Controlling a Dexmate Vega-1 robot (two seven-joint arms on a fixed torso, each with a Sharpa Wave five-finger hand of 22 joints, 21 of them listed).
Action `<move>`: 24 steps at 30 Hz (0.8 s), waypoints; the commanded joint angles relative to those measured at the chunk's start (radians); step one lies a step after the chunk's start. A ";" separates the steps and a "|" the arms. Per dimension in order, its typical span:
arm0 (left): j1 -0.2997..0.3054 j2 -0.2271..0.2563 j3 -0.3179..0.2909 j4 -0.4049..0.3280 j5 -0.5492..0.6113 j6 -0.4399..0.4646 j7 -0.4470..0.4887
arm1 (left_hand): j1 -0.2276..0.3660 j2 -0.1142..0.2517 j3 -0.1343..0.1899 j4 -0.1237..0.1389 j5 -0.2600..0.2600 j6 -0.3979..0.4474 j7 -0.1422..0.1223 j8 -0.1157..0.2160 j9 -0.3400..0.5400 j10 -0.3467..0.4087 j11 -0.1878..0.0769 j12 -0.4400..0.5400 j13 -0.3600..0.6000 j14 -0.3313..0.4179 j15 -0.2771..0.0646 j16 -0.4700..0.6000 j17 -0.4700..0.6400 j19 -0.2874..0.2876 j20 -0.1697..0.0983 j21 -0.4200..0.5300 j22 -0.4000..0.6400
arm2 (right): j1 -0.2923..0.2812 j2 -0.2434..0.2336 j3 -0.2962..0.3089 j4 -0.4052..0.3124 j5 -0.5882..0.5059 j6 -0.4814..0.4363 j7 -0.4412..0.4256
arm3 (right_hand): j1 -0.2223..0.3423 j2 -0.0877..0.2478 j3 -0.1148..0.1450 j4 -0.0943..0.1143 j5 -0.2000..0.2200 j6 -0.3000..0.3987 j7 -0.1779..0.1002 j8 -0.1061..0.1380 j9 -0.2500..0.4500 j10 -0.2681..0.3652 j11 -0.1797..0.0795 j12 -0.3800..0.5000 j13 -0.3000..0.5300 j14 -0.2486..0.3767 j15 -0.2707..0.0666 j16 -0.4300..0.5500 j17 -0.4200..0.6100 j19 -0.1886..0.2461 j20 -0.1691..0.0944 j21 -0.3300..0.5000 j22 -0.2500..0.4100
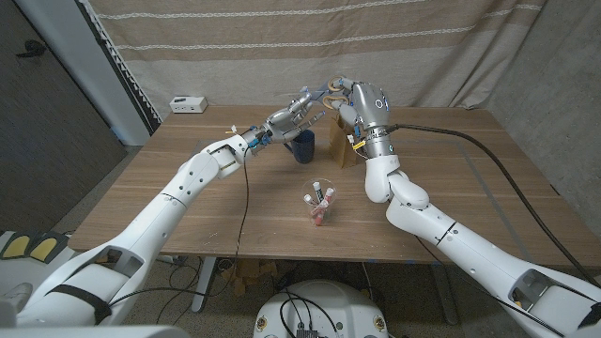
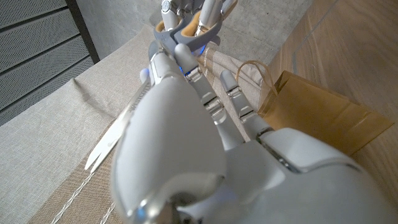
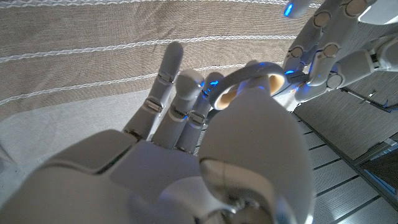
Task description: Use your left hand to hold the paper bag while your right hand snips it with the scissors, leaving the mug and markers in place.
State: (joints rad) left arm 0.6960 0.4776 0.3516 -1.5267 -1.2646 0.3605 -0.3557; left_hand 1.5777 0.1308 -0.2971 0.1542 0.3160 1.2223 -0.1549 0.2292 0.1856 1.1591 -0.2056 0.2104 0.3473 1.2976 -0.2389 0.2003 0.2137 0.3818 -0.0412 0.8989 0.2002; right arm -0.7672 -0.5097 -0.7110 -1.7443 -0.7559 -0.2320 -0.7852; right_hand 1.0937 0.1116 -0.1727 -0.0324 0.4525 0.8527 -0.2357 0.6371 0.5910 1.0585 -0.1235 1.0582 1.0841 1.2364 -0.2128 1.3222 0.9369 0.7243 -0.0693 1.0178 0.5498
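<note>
Both hands meet above the back of the table with the scissors [image 1: 324,92] between them. My left hand [image 1: 286,117] grips the scissors near the pivot, and in the left wrist view a blade [image 2: 112,140] runs back along my left hand [image 2: 205,143]. My right hand [image 1: 364,105] has its fingers at the grey handle loop [image 3: 245,78], with the left hand's fingers [image 3: 323,56] close beside it. The brown paper bag [image 1: 340,145] [image 2: 323,115] stands below the hands, untouched. The dark blue mug [image 1: 302,147] stands next to the bag. A clear cup of markers [image 1: 319,202] stands nearer me.
A small white box [image 1: 188,103] sits at the table's far left corner. A black cable [image 1: 488,150] crosses the table [image 1: 451,188] on the right. A striped curtain hangs behind the table.
</note>
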 commanded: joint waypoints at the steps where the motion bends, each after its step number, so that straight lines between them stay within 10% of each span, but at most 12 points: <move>1: -0.006 0.006 0.002 0.008 0.001 0.011 -0.013 | -0.058 0.019 -0.019 0.012 -0.012 -0.051 -0.001 -0.013 0.006 0.033 -0.001 -0.015 -0.008 -0.044 0.000 -0.010 -0.003 -0.013 -0.115 0.000 -0.001 | 0.004 0.002 -0.004 0.017 -0.024 0.011 -0.043 | -0.016 0.015 -0.007 0.013 -0.007 0.245 0.147 0.063 -0.012 0.092 -0.064 0.369 0.153 0.013 -0.003 0.009 0.026 0.014 -0.138 0.016 -0.005; 14: -0.057 0.027 0.047 0.068 0.065 0.003 -0.153 | -0.283 -0.108 -0.056 0.013 -0.062 -0.385 -0.038 -0.043 0.017 -0.233 -0.001 -0.021 -0.101 -0.329 0.009 -0.022 -0.032 -0.033 -0.148 -0.063 -0.014 | 0.004 0.001 0.002 0.019 -0.001 0.032 -0.036 | -0.003 0.016 -0.013 0.007 -0.011 0.235 0.151 0.070 -0.035 0.093 -0.059 0.432 0.151 0.021 -0.003 -0.006 0.027 0.014 -0.138 0.040 -0.025; 24: -0.145 0.048 0.117 0.146 0.150 0.014 -0.350 | -0.531 -0.250 -0.044 -0.002 0.001 -0.720 -0.037 -0.042 0.026 -0.521 0.009 -0.023 -0.129 -0.628 0.017 -0.020 -0.028 -0.051 -0.144 -0.184 -0.016 | -0.005 0.005 0.016 0.003 0.015 0.005 -0.017 | 0.000 0.023 -0.014 0.007 -0.013 0.244 0.159 0.083 -0.038 0.095 -0.060 0.456 0.151 0.037 -0.004 0.000 0.035 0.024 -0.138 0.055 -0.033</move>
State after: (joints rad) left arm 0.6406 0.5040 0.3966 -1.4650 -1.1911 0.3663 -0.5218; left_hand 1.0831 -0.1032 -0.3397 0.1612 0.3020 0.5490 -0.1936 0.1845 0.2072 0.6843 -0.2009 0.1841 0.2182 0.7231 -0.0819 0.1809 0.1841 0.3423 -0.0411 0.7358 0.1813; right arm -0.7643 -0.5080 -0.7076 -1.7289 -0.7602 -0.2063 -0.8211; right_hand 1.0847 0.1271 -0.1833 -0.0245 0.4395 0.8581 -0.2304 0.6382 0.5507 1.0936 -0.1306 1.0582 1.0841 1.2636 -0.2186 1.3202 0.9652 0.7385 -0.0771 1.0652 0.5154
